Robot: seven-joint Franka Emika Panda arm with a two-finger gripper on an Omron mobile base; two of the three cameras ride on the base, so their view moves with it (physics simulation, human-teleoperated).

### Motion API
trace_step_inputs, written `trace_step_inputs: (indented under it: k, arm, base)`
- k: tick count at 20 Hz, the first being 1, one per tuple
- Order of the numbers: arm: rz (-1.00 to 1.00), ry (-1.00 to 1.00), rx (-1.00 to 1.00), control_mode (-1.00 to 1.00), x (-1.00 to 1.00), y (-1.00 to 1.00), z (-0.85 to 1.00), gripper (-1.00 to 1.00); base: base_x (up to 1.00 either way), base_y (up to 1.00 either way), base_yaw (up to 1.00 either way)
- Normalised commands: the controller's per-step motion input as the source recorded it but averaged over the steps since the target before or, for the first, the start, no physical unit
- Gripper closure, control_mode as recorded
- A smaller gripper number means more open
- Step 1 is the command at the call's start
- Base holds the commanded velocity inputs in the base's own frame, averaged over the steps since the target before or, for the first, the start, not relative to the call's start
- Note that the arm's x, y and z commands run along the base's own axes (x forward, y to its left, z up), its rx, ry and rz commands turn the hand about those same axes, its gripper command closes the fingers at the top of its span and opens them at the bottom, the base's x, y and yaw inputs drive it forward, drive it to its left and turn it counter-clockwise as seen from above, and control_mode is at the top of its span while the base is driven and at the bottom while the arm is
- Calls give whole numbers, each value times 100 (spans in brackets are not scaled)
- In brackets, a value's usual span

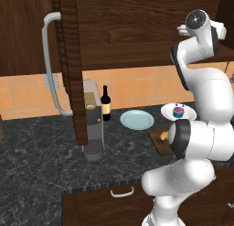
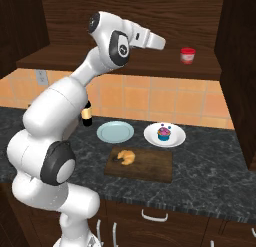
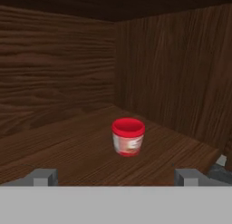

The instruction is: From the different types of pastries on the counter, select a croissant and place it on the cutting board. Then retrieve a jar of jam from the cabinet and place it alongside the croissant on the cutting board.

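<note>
Croissant (image 2: 126, 156) lies on board (image 2: 150, 167), counter (image 2: 210, 161) beneath. Cupcake (image 2: 163, 133) sits on white plate (image 2: 176, 139) behind. Gripper (image 3: 116, 177) jaws wide, empty, aimed at jar (image 3: 128, 136) upright on cabinet (image 2: 150, 61) shelf, well apart.

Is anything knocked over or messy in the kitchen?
No, nothing stands out. The jam jar stands upright on the cabinet shelf, the croissant lies on the cutting board, the cupcake sits on its white plate, and the wine bottle is upright. Nothing is spilled.
</note>
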Motion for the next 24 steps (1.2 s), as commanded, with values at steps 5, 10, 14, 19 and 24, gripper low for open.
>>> trace_step_inputs:
  k: [5,10,14,19,24]
  arm:
    - [0,-7,0,-100,23,-25,-6,-100]
    - [0,0,0,-100,5,-12,0,-100]
    - [0,2,0,-100,34,-10,-9,-100]
    - [0,3,4,-100,36,-20,-15,-100]
    - [0,0,1,-100,3,-31,0,-100]
  base:
    - [0,0,0]
    - [0,0,0]
    - [0,0,0]
    - [0,0,0]
    - [0,0,0]
